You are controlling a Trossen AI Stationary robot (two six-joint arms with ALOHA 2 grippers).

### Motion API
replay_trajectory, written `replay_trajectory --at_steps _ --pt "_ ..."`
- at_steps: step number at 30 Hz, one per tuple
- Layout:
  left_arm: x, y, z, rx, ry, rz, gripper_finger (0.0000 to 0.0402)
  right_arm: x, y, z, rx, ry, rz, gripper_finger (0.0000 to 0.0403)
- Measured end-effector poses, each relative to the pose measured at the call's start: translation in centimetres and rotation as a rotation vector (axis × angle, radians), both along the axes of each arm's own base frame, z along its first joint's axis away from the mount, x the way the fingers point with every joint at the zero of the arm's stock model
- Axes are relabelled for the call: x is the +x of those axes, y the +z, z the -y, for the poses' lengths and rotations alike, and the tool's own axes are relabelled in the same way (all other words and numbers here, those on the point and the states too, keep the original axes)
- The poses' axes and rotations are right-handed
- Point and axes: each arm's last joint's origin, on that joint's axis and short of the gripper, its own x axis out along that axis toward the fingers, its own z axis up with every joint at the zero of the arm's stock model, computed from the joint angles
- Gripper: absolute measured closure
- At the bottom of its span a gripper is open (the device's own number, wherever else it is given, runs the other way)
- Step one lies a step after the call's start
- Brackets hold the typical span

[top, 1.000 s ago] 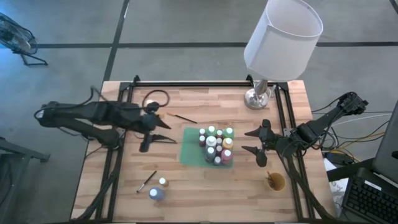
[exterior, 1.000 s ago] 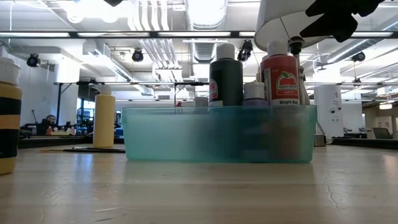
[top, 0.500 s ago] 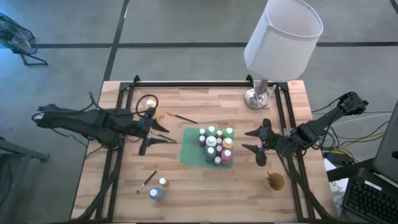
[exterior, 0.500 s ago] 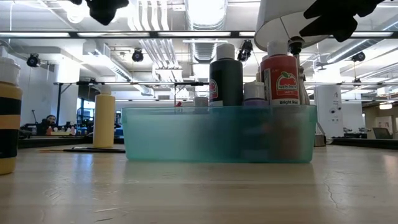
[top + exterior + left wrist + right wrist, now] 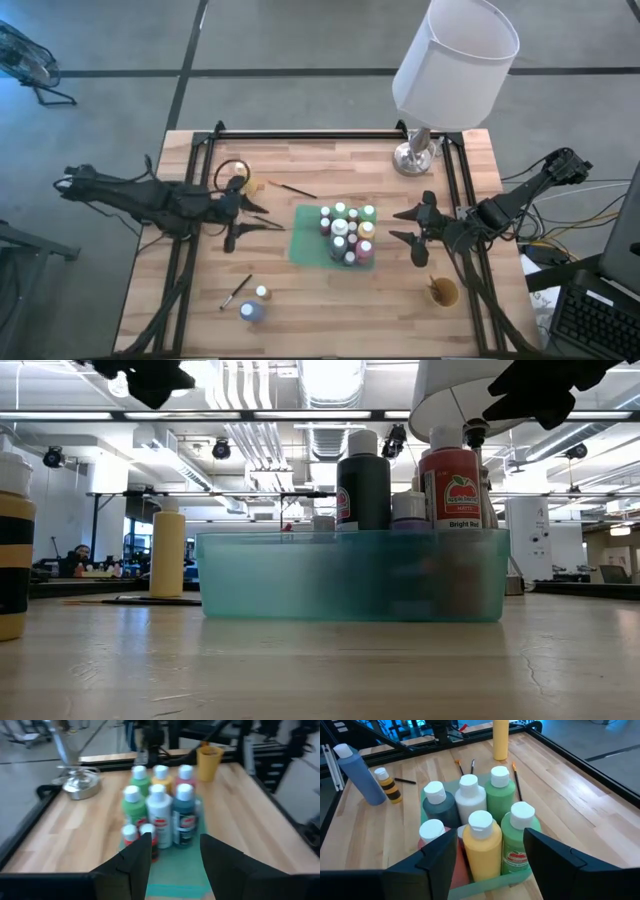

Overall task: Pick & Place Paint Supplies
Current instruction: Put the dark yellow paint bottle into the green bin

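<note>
Several pale-capped paint bottles (image 5: 347,234) stand upright in a shallow green tray (image 5: 305,250) at the table's middle. They also show in the right wrist view (image 5: 480,840) and the left wrist view (image 5: 159,812). A blue bottle (image 5: 250,312), a small yellow-and-black bottle (image 5: 261,293) and a brush (image 5: 236,291) sit near the front left. A tall yellow bottle (image 5: 500,740) and another brush (image 5: 297,190) are at the far left. My left gripper (image 5: 272,218) hovers open left of the tray. My right gripper (image 5: 392,225) hovers open to its right.
A lamp with a white shade (image 5: 455,60) stands on its metal base (image 5: 413,158) at the far right. A tan cup (image 5: 443,292) sits near the front right. Bare wood lies along the near edge between the blue bottle and the cup.
My left arm has drawn back toward the table's left edge and sunk lower; in the low view its gripper has come into sight at the top. Its fingers still point at the tray. The bottles and brushes have stayed where they were.
</note>
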Motion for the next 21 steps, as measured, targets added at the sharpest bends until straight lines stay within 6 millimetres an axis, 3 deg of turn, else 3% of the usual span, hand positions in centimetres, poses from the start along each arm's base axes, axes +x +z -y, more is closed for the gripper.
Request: replay_trajectory --at_steps 13,21 --pt "-2.6 -1.7 3.6 0.024 0.022 -0.149 0.0232 0.0 -0.5 0.0 -0.003 -0.001 -0.010 0.0147" --pt "-3.1 -1.9 4.1 -0.097 0.082 -0.154 0.0232 0.0 -0.3 0.0 0.005 -0.001 0.004 0.0143"
